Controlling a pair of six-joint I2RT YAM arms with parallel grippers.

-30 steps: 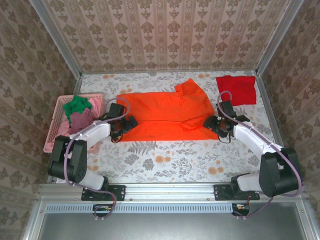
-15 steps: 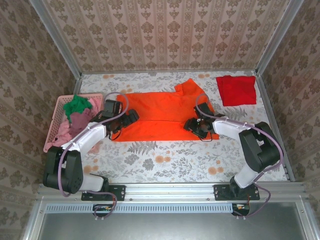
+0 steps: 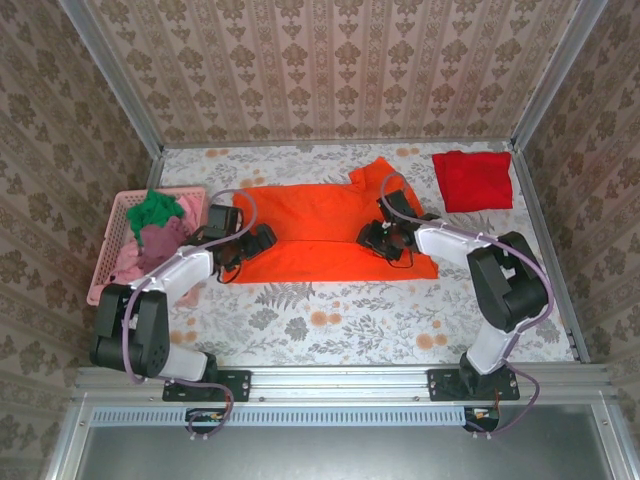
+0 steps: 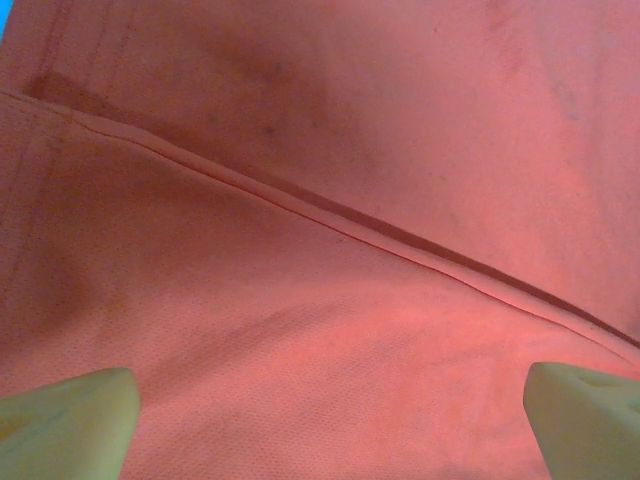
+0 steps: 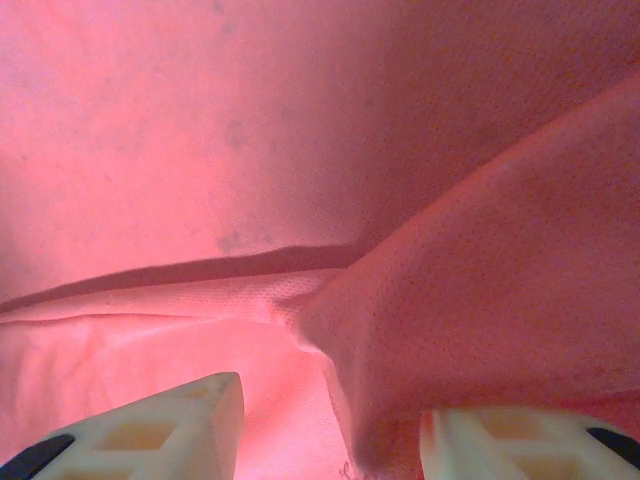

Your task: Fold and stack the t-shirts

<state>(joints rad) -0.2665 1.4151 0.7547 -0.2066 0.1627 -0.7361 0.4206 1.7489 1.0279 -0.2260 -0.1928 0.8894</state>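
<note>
The bright orange t-shirt (image 3: 320, 232) lies mid-table with its front side folded over, one sleeve (image 3: 380, 175) pointing to the back. My left gripper (image 3: 258, 243) rests over its left end, open wide, with the fingertips (image 4: 70, 420) far apart above smooth orange cloth (image 4: 330, 250) and a seam. My right gripper (image 3: 376, 240) is over the shirt's right part, partly open. A raised fold of orange cloth (image 5: 470, 300) runs down between its fingers (image 5: 190, 425) and leans on the right one, with a gap to the left one. A folded red t-shirt (image 3: 472, 180) lies at the back right.
A pink lattice basket (image 3: 112, 212) stands at the left edge with a green shirt (image 3: 153, 210) and a mauve one (image 3: 163, 238) in it. Metal rails and patterned walls close in the table. Bare flowered tabletop (image 3: 330, 320) stretches in front of the orange shirt.
My right gripper moved left from the orange shirt's right edge onto the shirt, and its jaws narrowed. The left gripper shifted slightly and stayed wide open.
</note>
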